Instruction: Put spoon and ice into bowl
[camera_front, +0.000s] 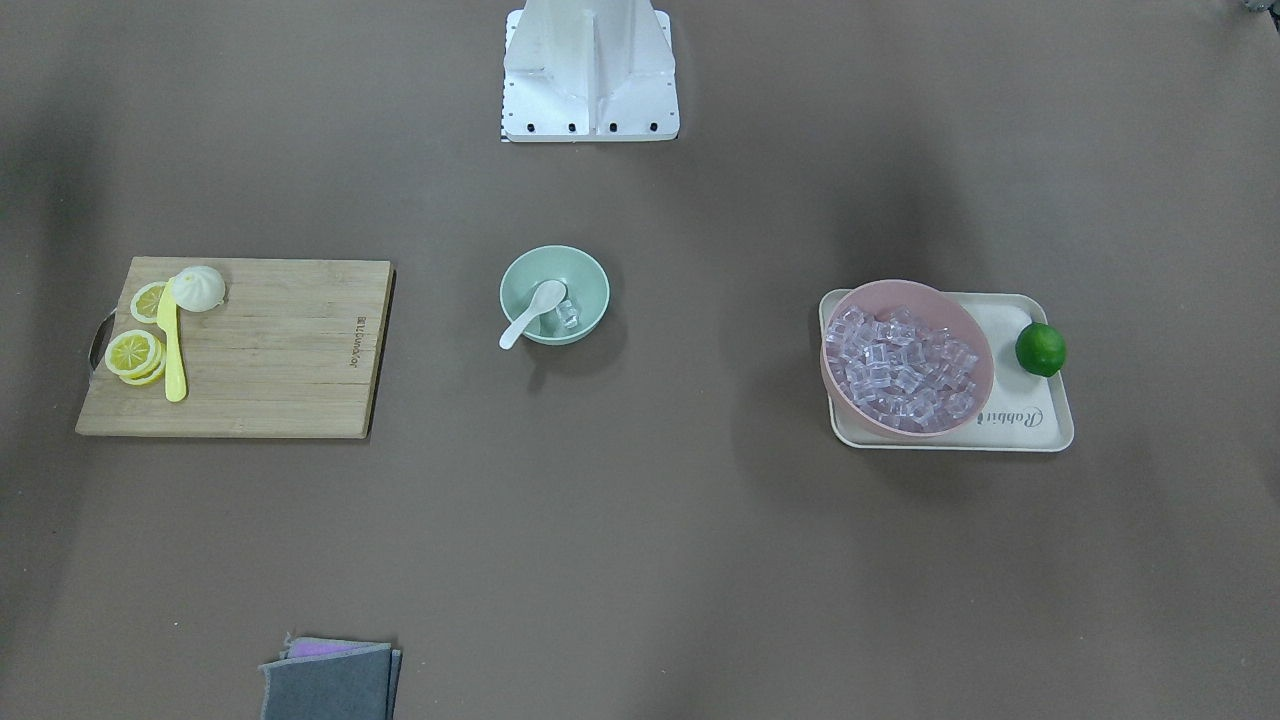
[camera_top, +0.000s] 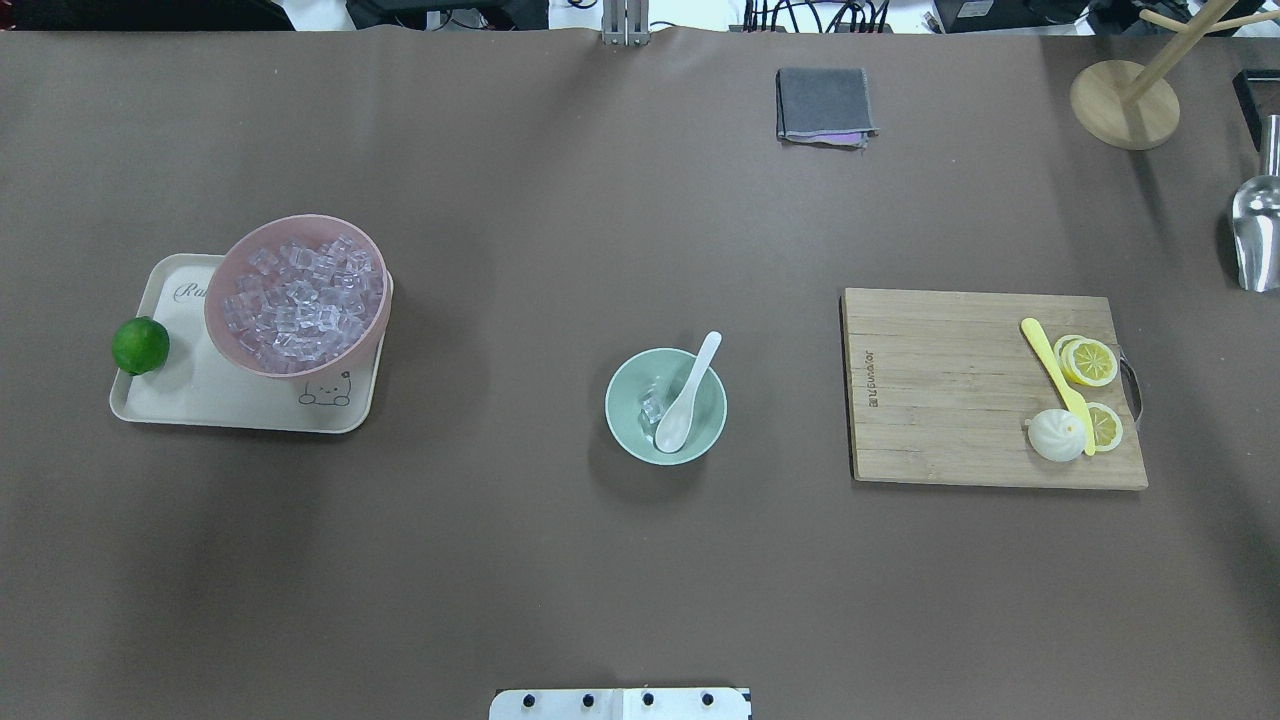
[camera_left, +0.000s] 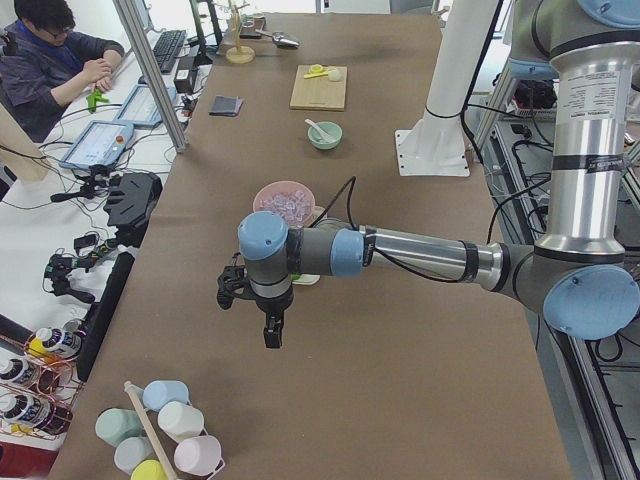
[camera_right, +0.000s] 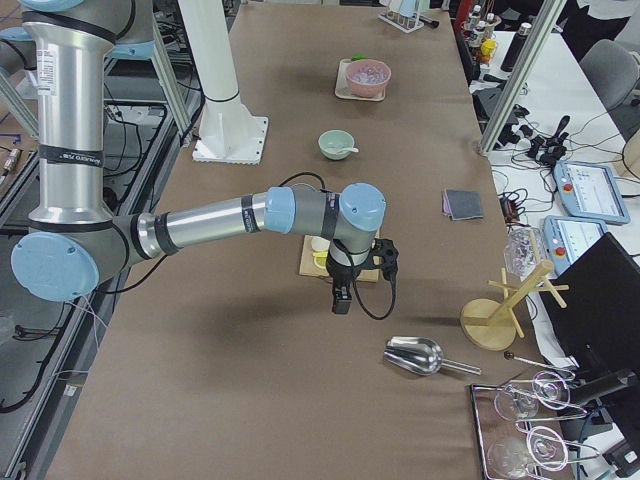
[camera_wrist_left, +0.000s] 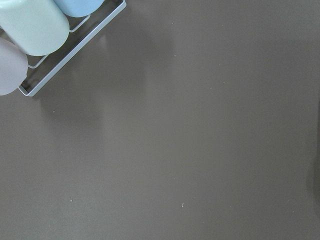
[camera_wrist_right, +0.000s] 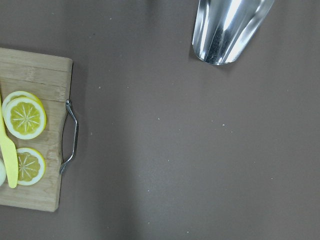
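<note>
Mint-green bowl sits mid-way along the table in the front-facing view. The spoon has its scoop inside, beside the ice. Overhead agrees. The side views show my left gripper and right gripper hanging over bare table. I cannot tell their jaw states.

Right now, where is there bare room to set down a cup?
Bare table lies between the tray and the green bowl, and between that bowl and the cutting board. The tray is crowded by the pink bowl and lime.
</note>
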